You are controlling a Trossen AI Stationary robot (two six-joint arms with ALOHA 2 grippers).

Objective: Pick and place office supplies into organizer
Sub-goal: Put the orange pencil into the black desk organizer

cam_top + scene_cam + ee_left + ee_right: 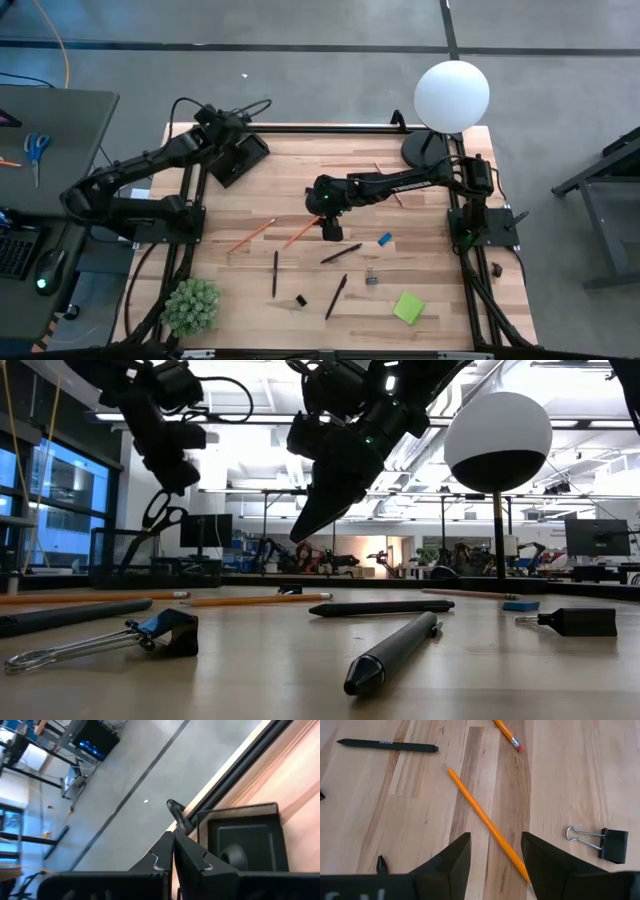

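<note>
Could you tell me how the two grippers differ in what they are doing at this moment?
The left gripper has its fingers shut on small scissors above the organizer; the right gripper has its fingers open and empty.
The left gripper is at the table's far left corner; the right gripper hovers mid-table, straddling an orange pencil.
Both are off the tabletop.

Two dark, jointed arms trail looped black cables, a green light glows on the right arm (318,199), and the fingers (451,861) are matte black wedges.
</note>
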